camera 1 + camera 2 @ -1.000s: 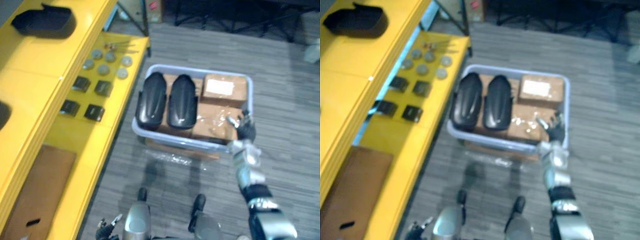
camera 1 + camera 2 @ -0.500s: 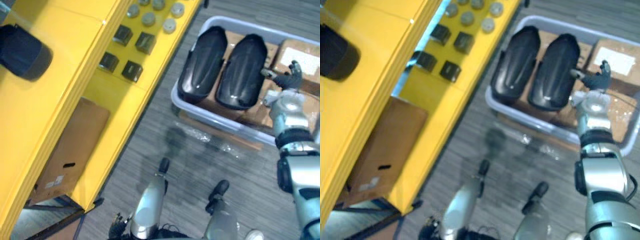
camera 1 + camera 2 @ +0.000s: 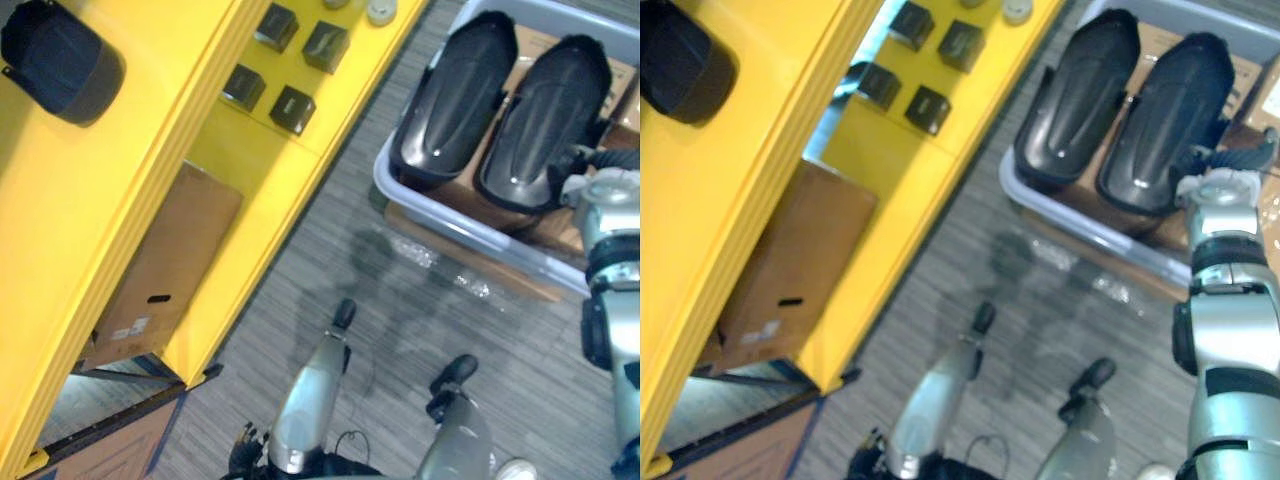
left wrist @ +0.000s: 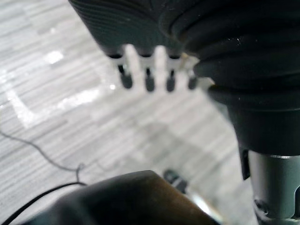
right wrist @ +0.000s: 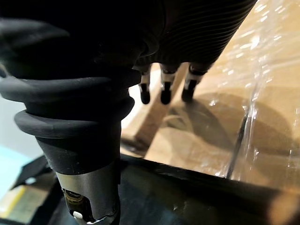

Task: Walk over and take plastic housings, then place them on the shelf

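- Since 2 plastic housings (image 3: 455, 100) lie side by side on boxes (image 3: 565, 228) in the bin (image 3: 480, 232), left eye view puts the right hand (image 3: 598, 180) beside them, probably for reach.
- Right eye view: another housing (image 3: 680, 60) tops the yellow shelf (image 3: 770, 190).
- Left wrist view: left hand (image 4: 147, 79) over floor (image 4: 56, 112), fingers relaxed, empty.
- Right wrist view: fingers (image 5: 164, 91) straight, holding nothing.

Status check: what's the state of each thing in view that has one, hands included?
Left housing: lying in the bin, not gripped.
Right housing: lying in the bin beside it, not gripped.
Shelf housing: resting on the yellow shelf.
Right hand: open, fingers over the cardboard box in the bin, holding nothing.
Left hand: open, hanging over the floor, holding nothing.
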